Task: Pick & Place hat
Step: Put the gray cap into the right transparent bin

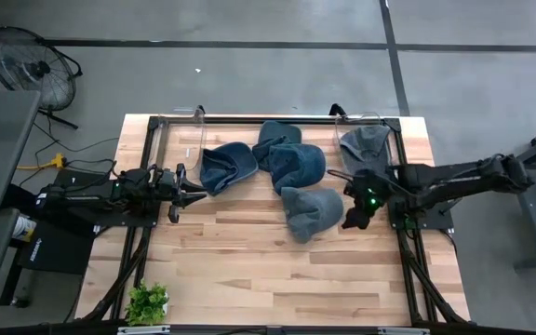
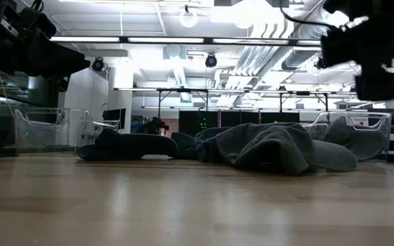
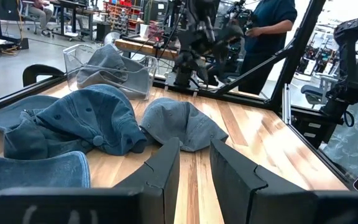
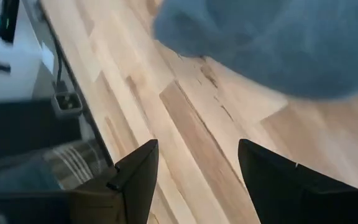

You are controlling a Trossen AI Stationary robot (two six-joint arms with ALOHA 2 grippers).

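You have five hats here, all blue-grey. Taking the table's (image 1: 249, 270) front edge, where the small green plant (image 1: 147, 302) sits, as your landmark, go from near to far. Nearest is the front hat (image 1: 310, 212), lying toward the middle of the table. Behind it come three more in a loose cluster: the left hat (image 1: 227, 165), the middle hat (image 1: 298, 165) and the back hat (image 1: 275, 136), their edges touching or overlapping. Farthest from the front edge, the fifth hat (image 1: 363, 143) sits in the right clear bin (image 1: 377, 118); the left clear bin (image 1: 196, 121) matches it at the far edge.

Your right gripper (image 1: 354, 217) hovers just beside the front hat, fingers (image 4: 135, 174) spread apart and holding nothing. Your left gripper (image 1: 182, 190) waits near the left hat, fingers (image 3: 166, 168) also parted, empty.
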